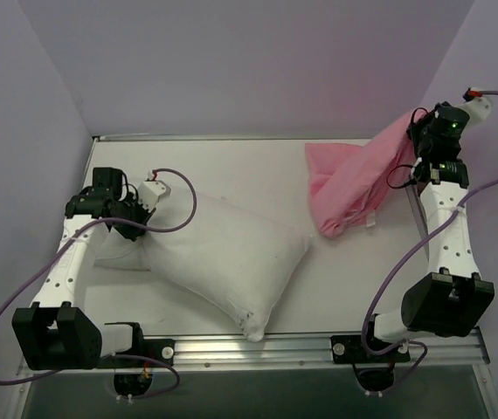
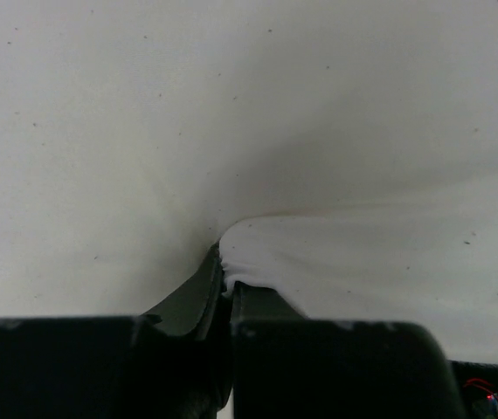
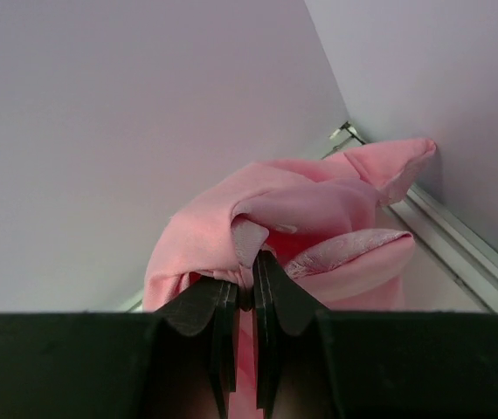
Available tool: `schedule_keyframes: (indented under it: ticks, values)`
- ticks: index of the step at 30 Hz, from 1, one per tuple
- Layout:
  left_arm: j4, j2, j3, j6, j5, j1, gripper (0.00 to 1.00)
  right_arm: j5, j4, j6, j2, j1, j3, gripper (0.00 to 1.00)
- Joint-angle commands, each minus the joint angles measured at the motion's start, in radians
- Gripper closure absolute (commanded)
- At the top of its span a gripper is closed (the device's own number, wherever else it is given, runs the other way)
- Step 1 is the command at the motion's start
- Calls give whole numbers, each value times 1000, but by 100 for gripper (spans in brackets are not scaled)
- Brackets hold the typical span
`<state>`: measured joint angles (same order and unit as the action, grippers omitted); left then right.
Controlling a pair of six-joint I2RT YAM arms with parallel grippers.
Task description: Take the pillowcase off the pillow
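Across the white table, the plump white pillow lay bare, stretching from about nine o'clock down toward six, one corner reaching the near edge. Up at two o'clock the pink pillowcase hung in a bunched heap, fully off the pillow and just slightly apart from it, its lower folds resting on the table. At nine o'clock the left gripper had its jaws pinched tight on a fold of the pillow. At two o'clock the right gripper, raised above the table, was clamped on the pillowcase's upper edge.
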<state>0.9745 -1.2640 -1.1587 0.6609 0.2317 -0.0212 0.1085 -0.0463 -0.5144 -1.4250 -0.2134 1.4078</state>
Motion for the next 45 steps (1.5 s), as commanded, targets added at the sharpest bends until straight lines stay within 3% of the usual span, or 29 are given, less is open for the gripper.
schedule_keyframes:
  ticks: [1,2,3,4,5,6,7,13,19,23,25,30,40,45]
  values:
    - [-83,-26,7,-12,56,9,98,-94,40,33,-48,3,25,100]
    - [-71,-29,5,-3,92,9,98,-134,63,37,-66,3,17,93]
    - [-42,-34,-1,11,169,7,97,-177,92,39,-77,3,5,79]
    - [-25,-35,-7,19,207,6,85,-190,111,40,-86,3,-1,41]
    - [-5,-37,-18,28,240,6,59,-190,164,42,-100,5,-7,28]
    - [10,-37,-27,32,268,6,7,-175,195,47,-104,11,-10,20]
    - [30,-34,-51,28,287,4,6,-133,219,57,-106,19,-16,1]
    - [159,-11,-222,-14,202,10,6,147,411,168,-65,156,-20,0]
    - [228,115,-282,3,187,12,6,233,470,172,124,195,-134,0]
    - [159,175,-231,-93,57,12,6,191,493,169,234,195,-211,0]
    - [84,199,-155,-212,-81,15,6,136,488,165,294,195,-289,0]
    - [-14,256,-23,-342,-222,53,6,64,465,169,402,197,-395,0]
    - [-54,374,134,-319,-322,99,6,13,396,100,587,197,-538,0]
    - [-57,397,205,-317,-358,116,6,105,396,47,629,197,-543,0]
